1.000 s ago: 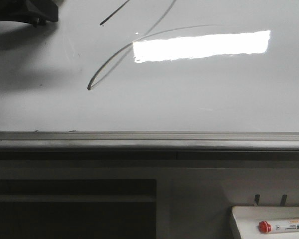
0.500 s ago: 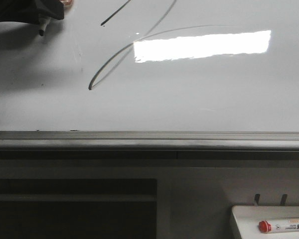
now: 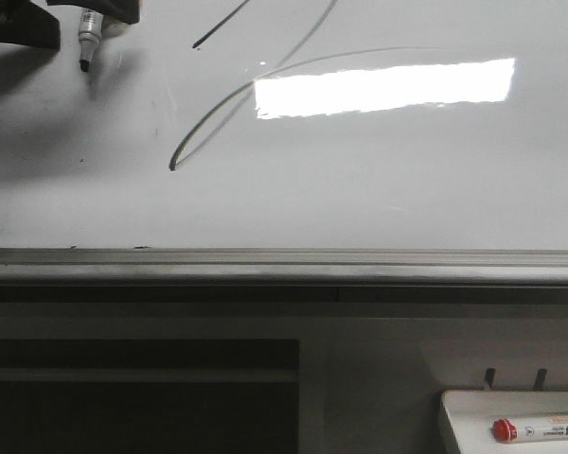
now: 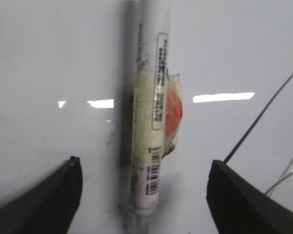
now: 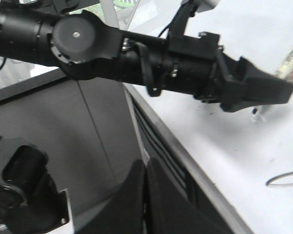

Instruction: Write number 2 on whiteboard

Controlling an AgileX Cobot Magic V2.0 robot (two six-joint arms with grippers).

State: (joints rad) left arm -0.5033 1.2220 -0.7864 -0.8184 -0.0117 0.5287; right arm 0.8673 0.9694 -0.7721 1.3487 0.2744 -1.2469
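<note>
Marker [image 3: 88, 38] at the far left of the front view is where your next move starts: it hangs on the board between the left claw's open fingers with its dark tip pointing down toward the ledge [image 3: 284, 265], its long axis near upright on the whiteboard [image 3: 407, 189]. I cannot tell from here whether the tip touches the board. The number 2 [image 3: 175, 159] lies to the right of that tip, and the hooked low end of its long curve sits lower and further right, so a base stroke would, in my judgement, call for a carry down and to the right. The left arm is clearly the nearer one. The left wrist view adds what the front view hides: the claw's two fingers [image 4: 58, 195] stand wide apart, touching neither side of the marker, which runs between them wrapped in pale and orange tape; how it is fastened is out of sight. The right wrist view shows the right claw [image 5: 144, 195] with fingers pressed together on nothing, hanging off the board near its edge, well away from the strokes.
</note>
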